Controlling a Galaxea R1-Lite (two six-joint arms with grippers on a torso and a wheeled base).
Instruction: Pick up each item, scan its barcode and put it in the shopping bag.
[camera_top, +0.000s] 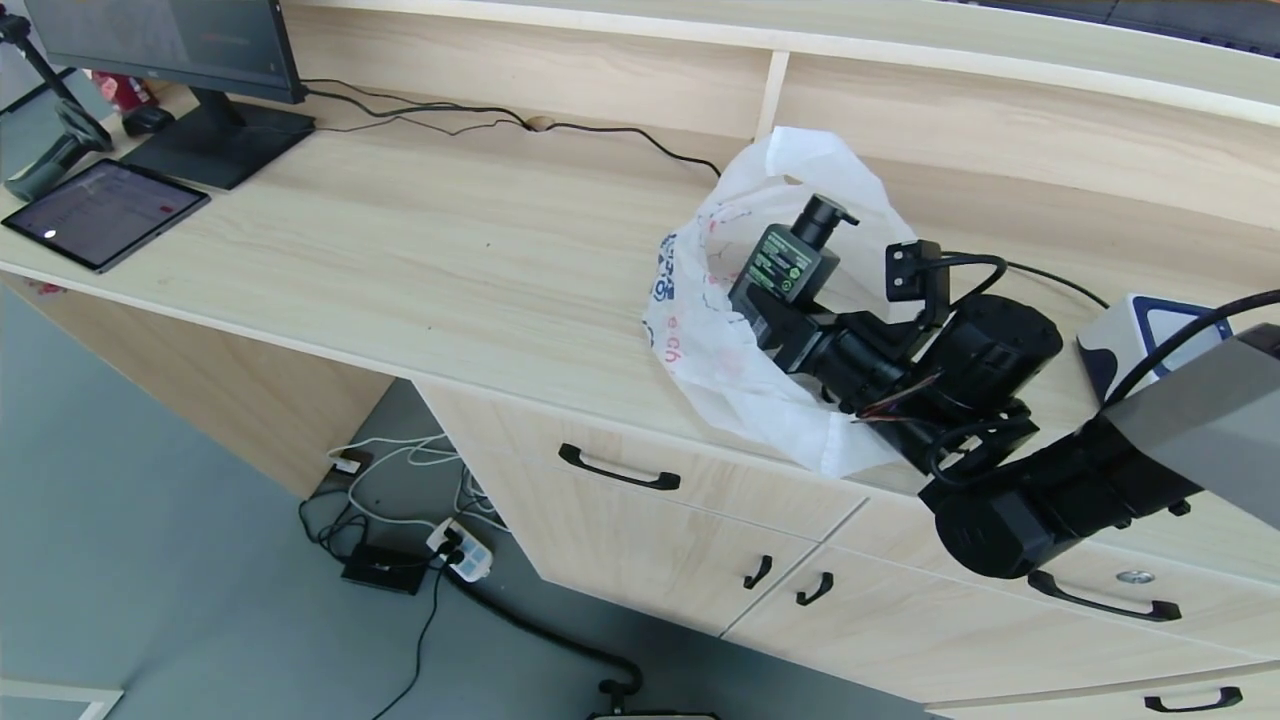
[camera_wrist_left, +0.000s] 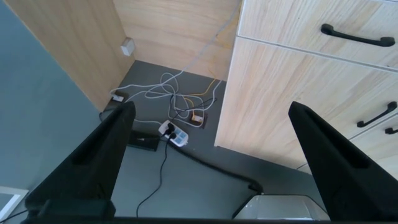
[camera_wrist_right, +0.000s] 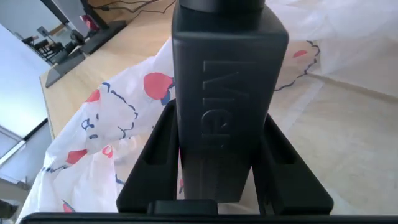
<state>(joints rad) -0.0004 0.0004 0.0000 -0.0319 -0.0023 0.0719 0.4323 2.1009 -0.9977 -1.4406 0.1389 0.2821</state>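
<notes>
The step in hand looks like the bagging. The right tool is clamped on a black pump bottle, its two fingers pressed against the bottle's opposite sides low on the body. The pump head points away from the tool. The bottle is tilted and sits at the mouth of the white printed shopping bag. The bag's slack film lies directly under the tool and rises behind the pump head. Whether the bottle's base already touches the bag's inside cannot be told.

The left tool is spread wide and holds nothing. It hangs low off the counter, over the floor, with a power strip and loose cables beneath it and drawer fronts to one side.

My reading of the next move is to part the fingers right away, letting the bottle go where it is, and draw straight back. The film is thin and unsupported, so a finger that snags it would drag the bag along, and a slow, clean retreat seems wise. A white and blue box sits on the counter just beyond the right arm and may be the next item, though I cannot be sure.
</notes>
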